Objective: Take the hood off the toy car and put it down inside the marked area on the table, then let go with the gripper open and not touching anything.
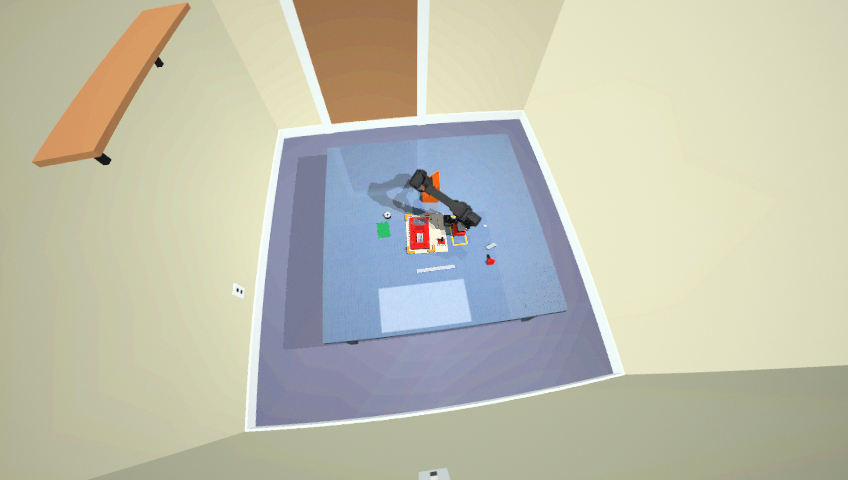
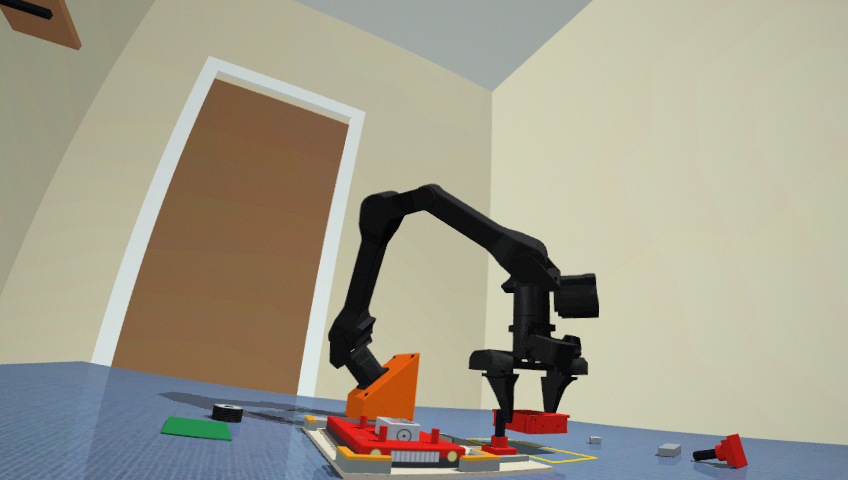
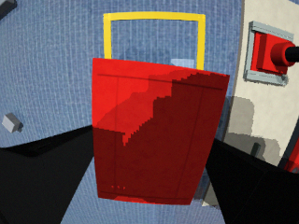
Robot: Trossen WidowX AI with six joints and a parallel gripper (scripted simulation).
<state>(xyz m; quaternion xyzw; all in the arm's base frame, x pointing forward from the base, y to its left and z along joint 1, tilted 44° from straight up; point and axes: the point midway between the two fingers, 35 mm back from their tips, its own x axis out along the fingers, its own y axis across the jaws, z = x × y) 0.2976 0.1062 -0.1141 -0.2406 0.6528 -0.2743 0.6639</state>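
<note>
While the tool point(image 2: 528, 397) hangs off the black arm point(image 2: 470, 228), its fingers are clamped on the red hood point(image 2: 534, 421), one on each side. Hood is held level, just above the worktop point(image 2: 89, 416), not touching it. Wrist view: hood point(image 3: 156, 137) overlaps the near edge of the yellow marked area point(image 3: 155, 18). Toy car point(image 2: 392, 443) sits on its base board beside it.

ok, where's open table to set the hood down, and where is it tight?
The jaws hold the red hood just above the yellow outline; table inside it shows bare. Open blue stretches lie between the outline and the grey blocks, and beyond the green sheet. It is crowded at the car's board and black-and-red peg.
</note>
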